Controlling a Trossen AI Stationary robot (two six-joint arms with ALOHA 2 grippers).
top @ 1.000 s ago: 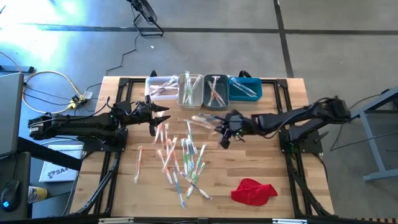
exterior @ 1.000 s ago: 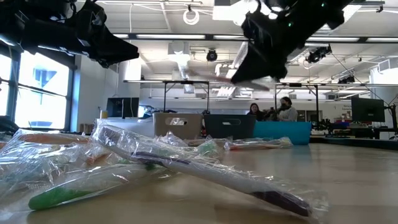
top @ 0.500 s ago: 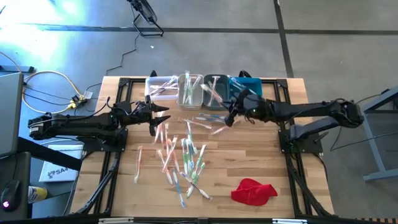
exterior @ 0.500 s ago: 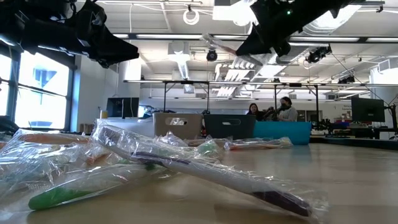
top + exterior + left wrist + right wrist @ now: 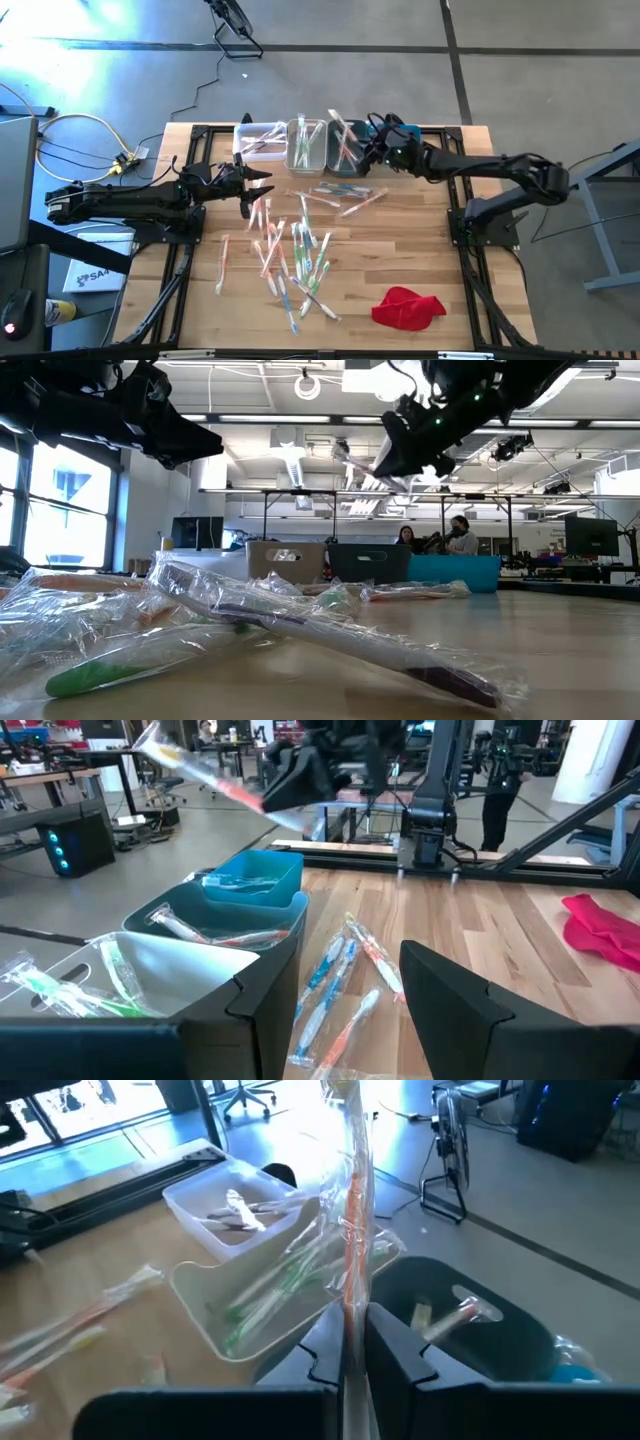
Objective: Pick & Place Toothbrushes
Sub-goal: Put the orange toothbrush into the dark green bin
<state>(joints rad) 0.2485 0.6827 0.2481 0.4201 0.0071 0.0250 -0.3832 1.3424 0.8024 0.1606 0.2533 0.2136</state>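
Wrapped toothbrushes [image 5: 290,250] litter the wooden desk [image 5: 420,250] (two people sit in the workshop behind). Above the bins [image 5: 325,145] at the far edge, the right gripper [image 5: 372,148] pinches an orange-handled toothbrush [image 5: 352,1250]; the left gripper [image 5: 262,178] hovers near the left side, jaws apart, empty.

Your right gripper [image 5: 372,147] is stretched far out across the table's back edge, fingers pinched together. Your left gripper [image 5: 258,177] hangs low near the left side, arm lying flat, its fingers partly open.
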